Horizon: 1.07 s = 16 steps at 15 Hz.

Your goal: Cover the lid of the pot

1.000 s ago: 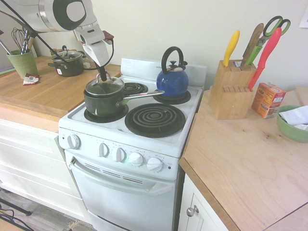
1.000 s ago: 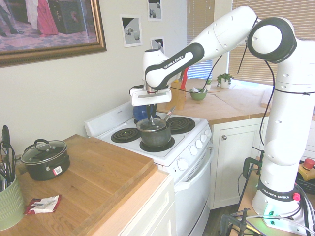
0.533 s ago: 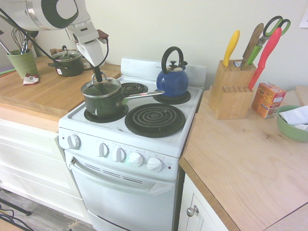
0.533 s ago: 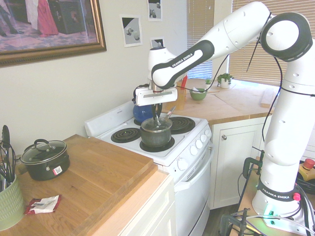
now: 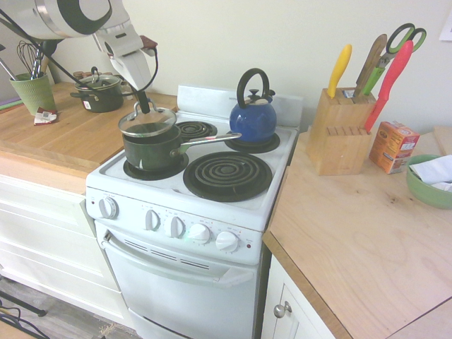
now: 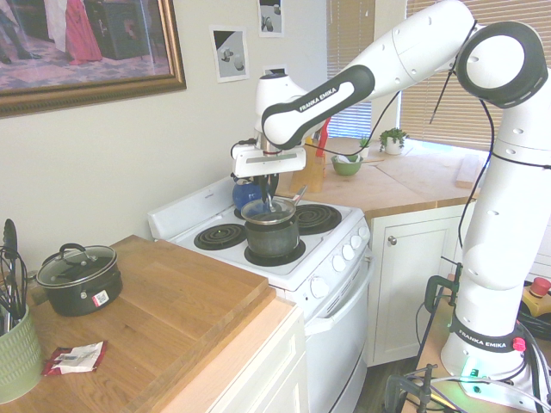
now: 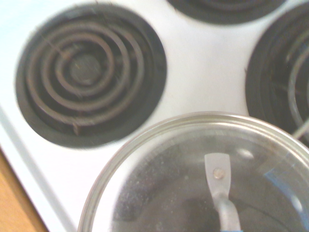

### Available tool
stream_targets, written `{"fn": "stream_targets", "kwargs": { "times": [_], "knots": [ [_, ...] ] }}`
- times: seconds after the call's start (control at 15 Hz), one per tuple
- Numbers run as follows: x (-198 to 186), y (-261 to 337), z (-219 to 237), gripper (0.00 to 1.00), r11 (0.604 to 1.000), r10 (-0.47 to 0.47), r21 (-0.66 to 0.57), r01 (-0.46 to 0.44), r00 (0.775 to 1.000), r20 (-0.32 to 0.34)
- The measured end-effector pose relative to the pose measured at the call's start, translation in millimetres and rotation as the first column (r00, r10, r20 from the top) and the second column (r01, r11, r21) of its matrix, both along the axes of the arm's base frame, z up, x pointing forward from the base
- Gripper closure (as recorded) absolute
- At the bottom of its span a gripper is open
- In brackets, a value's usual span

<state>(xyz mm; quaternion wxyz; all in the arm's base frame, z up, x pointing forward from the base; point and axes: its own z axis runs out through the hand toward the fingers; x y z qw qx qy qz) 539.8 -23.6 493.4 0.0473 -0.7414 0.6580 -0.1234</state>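
Plainly, the task is well along but not finished. The stove (image 5: 212,191) stands between two stretches of table (image 5: 63,138), and on its front burner nearest the arm sits the pot (image 5: 152,150), its long silver handle (image 5: 208,139) pointing toward the kettle (image 5: 253,116) on a back burner.

The lid (image 5: 147,120) is in the air just above the pot, held by its knob, and it hangs tilted, its far edge higher than the edge toward the stove front. It looks apart from the pot rim, or at most just meeting it on one side; I cannot tell which. The wrist view shows the glass of the lid (image 7: 203,174) with the pot's dark inside under it and a bare burner (image 7: 89,72) beside.

The gripper (image 5: 143,107) comes down from above with its fingers clenched on the lid's knob.

What is left, as I judge it: level the lid over the rim, lower it until it seats all round, then let go and lift clear.
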Motion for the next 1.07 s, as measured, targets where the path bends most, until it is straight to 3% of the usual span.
{"fn": "stream_targets", "kwargs": {
  "times": [0.4, 1.07],
  "knots": [
    [23, -5, -37, 1.00, 1.000, -0.015, 0.004, 0.016, 0.998, -0.055],
    [26, -8, -38, 1.00, 1.000, -0.020, 0.004, 0.021, 0.998, -0.056]
  ]
}}
